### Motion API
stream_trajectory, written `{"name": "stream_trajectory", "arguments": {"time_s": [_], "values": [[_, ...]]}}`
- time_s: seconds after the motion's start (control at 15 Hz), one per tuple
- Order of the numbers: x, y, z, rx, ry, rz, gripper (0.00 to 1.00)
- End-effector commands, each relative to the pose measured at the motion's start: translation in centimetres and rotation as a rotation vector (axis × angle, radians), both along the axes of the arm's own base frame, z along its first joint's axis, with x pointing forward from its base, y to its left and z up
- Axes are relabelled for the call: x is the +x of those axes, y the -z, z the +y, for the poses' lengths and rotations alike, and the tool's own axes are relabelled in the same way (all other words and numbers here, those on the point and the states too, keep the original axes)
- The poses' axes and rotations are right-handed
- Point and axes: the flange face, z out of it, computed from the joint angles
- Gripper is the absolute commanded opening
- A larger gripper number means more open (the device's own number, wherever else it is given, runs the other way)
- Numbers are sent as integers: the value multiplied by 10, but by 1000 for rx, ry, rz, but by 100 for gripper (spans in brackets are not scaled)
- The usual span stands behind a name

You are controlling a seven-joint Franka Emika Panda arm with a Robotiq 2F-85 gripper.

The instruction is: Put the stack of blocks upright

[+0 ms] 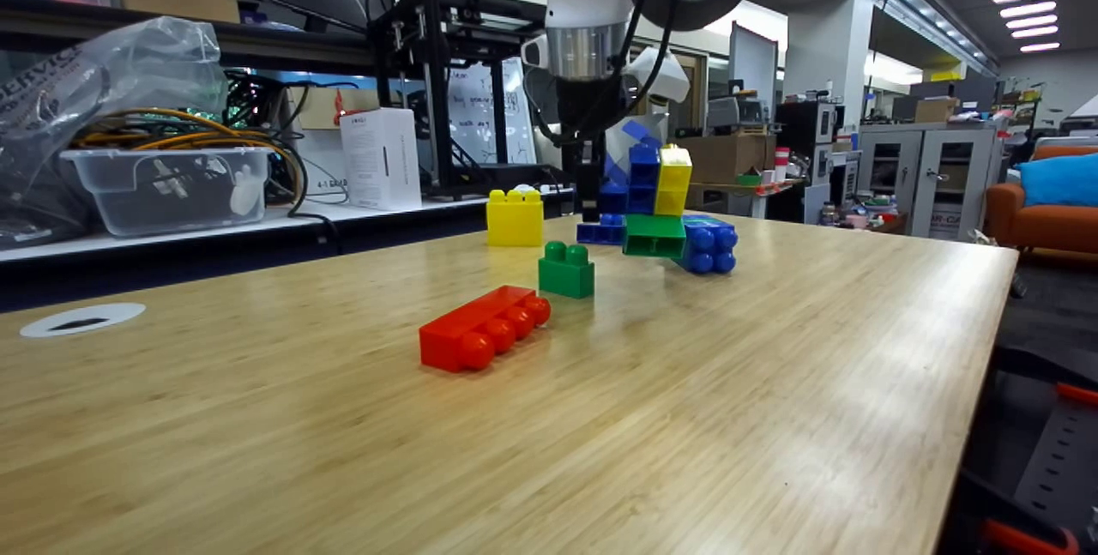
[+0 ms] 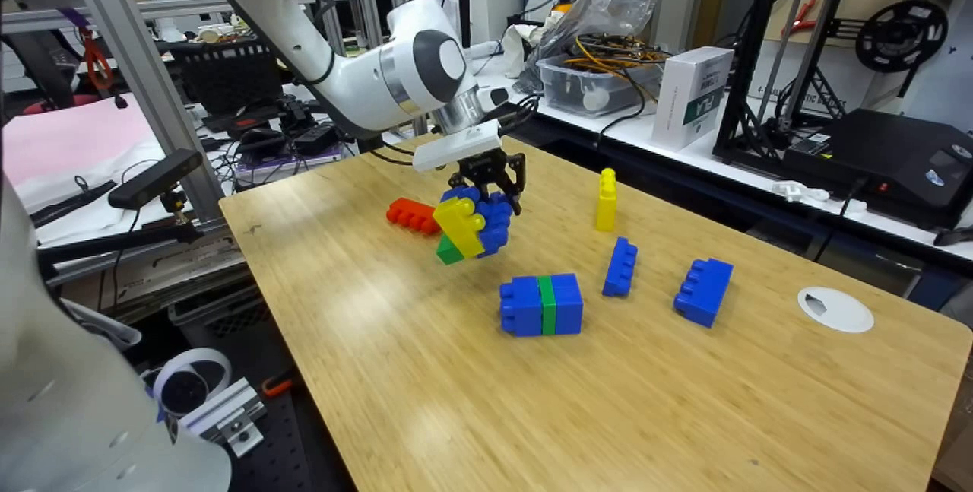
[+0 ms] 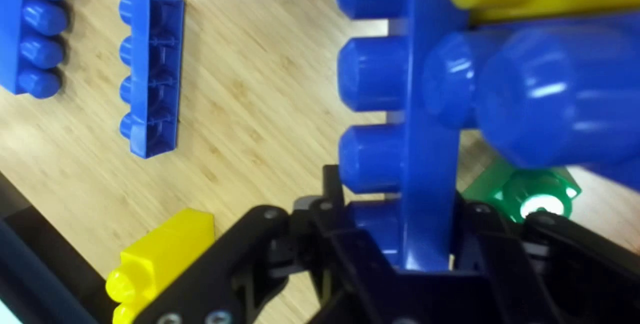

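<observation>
The stack of blocks (image 2: 461,226) joins blue, yellow and green studded bricks. It is tilted and seems raised off the table. In an exterior view its yellow brick (image 1: 673,182) and green brick (image 1: 654,236) face the camera. My gripper (image 3: 395,196) is shut on a long blue brick (image 3: 431,164) at one end of this stack, one finger on the studded side and one on the flat side. In an exterior view the gripper (image 2: 498,195) comes down from above, and the stack partly covers its fingertips.
On the table (image 2: 426,401) lie a red brick (image 1: 472,332), a lone green brick (image 1: 566,274), a yellow brick (image 2: 606,207), two blue bricks, the thin one (image 2: 620,268) and the wider one (image 2: 704,292), and a blue-green-blue block (image 2: 524,308) near the stack.
</observation>
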Motion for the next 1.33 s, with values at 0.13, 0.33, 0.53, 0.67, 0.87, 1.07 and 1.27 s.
{"name": "stream_trajectory", "arguments": {"time_s": [0.13,0.33,0.53,0.67,0.87,1.07,1.27], "values": [[-4,15,8,36,-64,30,18],[-3,41,6,139,-109,105,18],[-1,67,1,218,-132,181,18],[2,71,-4,234,-131,205,18],[4,69,-10,233,-120,198,18],[4,63,-12,178,-97,155,18],[8,52,-15,60,-92,45,18]]}}
